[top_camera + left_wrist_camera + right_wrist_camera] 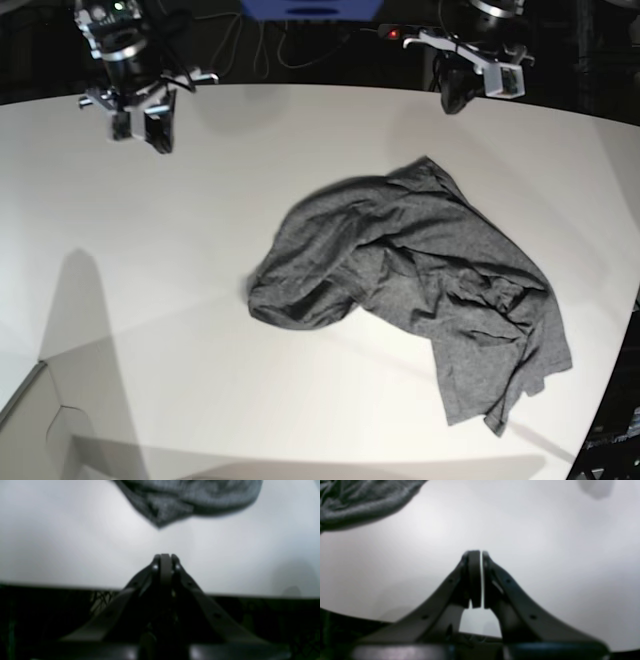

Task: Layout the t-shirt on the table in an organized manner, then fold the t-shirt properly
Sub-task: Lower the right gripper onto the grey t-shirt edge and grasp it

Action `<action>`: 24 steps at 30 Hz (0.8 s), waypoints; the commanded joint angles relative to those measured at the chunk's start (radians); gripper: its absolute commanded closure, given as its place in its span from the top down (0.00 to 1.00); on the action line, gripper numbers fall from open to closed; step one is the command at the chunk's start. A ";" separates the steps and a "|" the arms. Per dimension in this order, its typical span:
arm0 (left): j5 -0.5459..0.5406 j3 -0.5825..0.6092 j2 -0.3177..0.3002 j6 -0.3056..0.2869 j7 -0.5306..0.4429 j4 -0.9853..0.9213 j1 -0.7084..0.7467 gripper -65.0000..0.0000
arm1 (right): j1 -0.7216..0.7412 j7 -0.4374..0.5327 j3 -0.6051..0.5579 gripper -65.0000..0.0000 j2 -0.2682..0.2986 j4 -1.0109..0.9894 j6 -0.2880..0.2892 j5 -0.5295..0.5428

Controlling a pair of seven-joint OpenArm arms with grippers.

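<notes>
Crumpled grey t-shirt (420, 290) on the white table (150, 270), both of your claws empty and pressed together.

Your t-shirt lies in a rumpled heap toward the right-centre of the table in the base view, plain dark heather grey with no print. Its upper part is bunched into thick folds, with 1 rounded lump at the left end, and a flatter panel trails down toward the table's curved near edge at the lower right. Your left gripper (165, 556) has its jaws together with nothing between them; it sits over bare table, and a pointed corner of the t-shirt (175, 502) lies just ahead of it. Your right gripper (478, 553) is also closed on nothing, only a hairline gap showing, well apart from the cloth, which shows only at the upper left corner of its wrist view.
</notes>
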 commanded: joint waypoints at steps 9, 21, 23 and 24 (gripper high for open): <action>-0.003 -0.078 0.008 0.001 -0.024 0.059 -0.060 0.22 | 0.300 -0.235 -0.081 0.33 -0.022 0.019 0.002 -0.001; -0.003 -0.090 0.006 0.001 -0.024 0.059 -0.069 0.41 | 0.822 -0.422 -0.155 0.48 -0.135 -0.310 0.004 0.002; -0.003 -0.090 0.006 0.001 -0.024 0.059 -0.068 0.41 | 0.909 -0.420 -0.155 0.48 -0.155 -0.446 0.004 0.002; -0.003 -0.090 0.006 0.001 -0.024 0.059 -0.068 0.41 | 0.948 -0.420 -0.155 0.48 -0.163 -0.505 0.004 0.002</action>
